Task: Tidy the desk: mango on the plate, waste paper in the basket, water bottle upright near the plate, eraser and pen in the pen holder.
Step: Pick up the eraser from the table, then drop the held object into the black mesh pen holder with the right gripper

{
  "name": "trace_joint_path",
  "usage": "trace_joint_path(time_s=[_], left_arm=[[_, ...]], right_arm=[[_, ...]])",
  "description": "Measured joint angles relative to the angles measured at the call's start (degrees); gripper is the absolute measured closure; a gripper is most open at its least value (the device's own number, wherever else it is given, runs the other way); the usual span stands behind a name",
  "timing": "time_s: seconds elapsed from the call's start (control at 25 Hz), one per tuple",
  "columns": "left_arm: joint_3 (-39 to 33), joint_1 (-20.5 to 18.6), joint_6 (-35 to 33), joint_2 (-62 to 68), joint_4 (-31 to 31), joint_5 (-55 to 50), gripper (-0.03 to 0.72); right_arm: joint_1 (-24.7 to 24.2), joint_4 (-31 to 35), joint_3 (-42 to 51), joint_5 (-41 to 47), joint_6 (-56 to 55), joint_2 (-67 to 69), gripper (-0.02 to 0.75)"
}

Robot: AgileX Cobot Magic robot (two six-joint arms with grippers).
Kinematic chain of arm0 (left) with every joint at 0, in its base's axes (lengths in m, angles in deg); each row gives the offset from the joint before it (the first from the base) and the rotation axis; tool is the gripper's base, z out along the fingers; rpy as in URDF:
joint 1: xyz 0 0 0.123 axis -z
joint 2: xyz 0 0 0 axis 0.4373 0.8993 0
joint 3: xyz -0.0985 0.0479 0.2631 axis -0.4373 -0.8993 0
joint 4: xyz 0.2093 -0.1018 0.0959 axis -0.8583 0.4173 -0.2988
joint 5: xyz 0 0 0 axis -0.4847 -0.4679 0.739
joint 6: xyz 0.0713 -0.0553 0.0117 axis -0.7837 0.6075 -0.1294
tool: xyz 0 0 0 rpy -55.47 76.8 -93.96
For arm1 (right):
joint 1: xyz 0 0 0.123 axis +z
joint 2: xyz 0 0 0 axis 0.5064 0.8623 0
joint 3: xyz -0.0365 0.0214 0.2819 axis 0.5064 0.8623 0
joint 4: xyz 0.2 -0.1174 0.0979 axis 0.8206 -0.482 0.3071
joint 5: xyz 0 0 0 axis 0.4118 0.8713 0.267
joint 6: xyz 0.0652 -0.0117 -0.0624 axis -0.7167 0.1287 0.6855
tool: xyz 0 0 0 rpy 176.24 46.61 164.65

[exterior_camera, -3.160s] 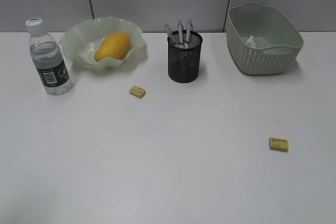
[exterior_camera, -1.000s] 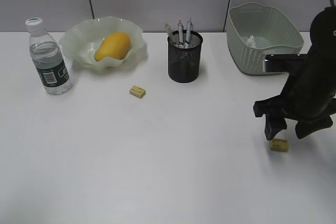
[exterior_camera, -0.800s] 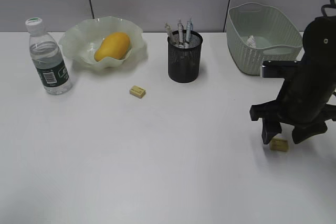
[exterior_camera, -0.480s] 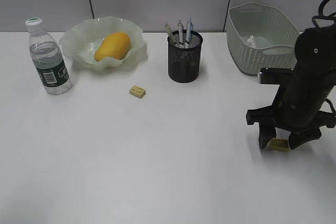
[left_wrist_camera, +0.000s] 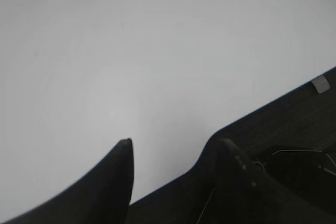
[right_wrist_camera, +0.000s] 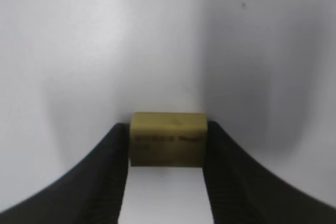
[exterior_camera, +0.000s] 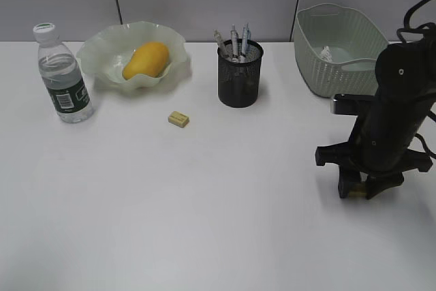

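Eraser (right_wrist_camera: 167, 139) sits flat on the desk (exterior_camera: 204, 202), front right, well apart from the pen holder (exterior_camera: 240, 74). In my right wrist view both fingers of the right gripper (right_wrist_camera: 167, 153) press its short ends, no gap showing on either side; I read it as clamped on the eraser, which has not left the tabletop. From the exterior view the eraser (exterior_camera: 355, 193) is nearly hidden under the gripper (exterior_camera: 359, 189).

To do this step well, I judge: confirm the squeeze is square on the ends before lifting, raise straight up so the block doesn't pivot, then carry high enough to clear the holder's rim and the pens (exterior_camera: 234, 40) standing in it. Release over the open side, not onto the pens.

Look of it: small yellow-tan block, faint dark print on one face, blurred, unreadable. Edges crisp, likely firm with slight give.

A second eraser (exterior_camera: 178, 118) lies just ahead of the plate (exterior_camera: 95, 56). Left gripper (left_wrist_camera: 173, 150) idle over bare desk, fingers apart, nothing between them.
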Motion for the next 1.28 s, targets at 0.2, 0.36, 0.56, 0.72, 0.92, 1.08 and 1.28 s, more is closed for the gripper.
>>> trace_joint_path(time_s=[0.2,0.36,0.56,0.72,0.92,1.08,1.28], left_arm=[[0.0,0.0,0.0,0.0,0.0,0.0,0.302],[0.0,0.0,0.0,0.0,0.0,0.0,0.302],[0.0,0.0,0.0,0.0,0.0,0.0,0.302],[0.0,0.0,0.0,0.0,0.0,0.0,0.302],[0.0,0.0,0.0,0.0,0.0,0.0,0.302],[0.0,0.0,0.0,0.0,0.0,0.0,0.302],[0.0,0.0,0.0,0.0,0.0,0.0,0.302]], right_arm=[[0.0,0.0,-0.1,0.0,-0.2,0.0,0.425],[0.0,0.1,-0.8,0.7,0.3,0.0,0.425],[0.1,2.0,-7.8,3.8,3.7,-1.5,0.425],[1.2,5.2,-19.8,6.4,6.5,-2.0,0.425],[3.8,6.1,-35.8,5.7,7.1,-2.0,0.425],[4.3,7.2,-46.7,5.1,7.1,-0.3,0.425],[4.9,7.4,-53.8,4.7,7.2,4.8,0.425]])
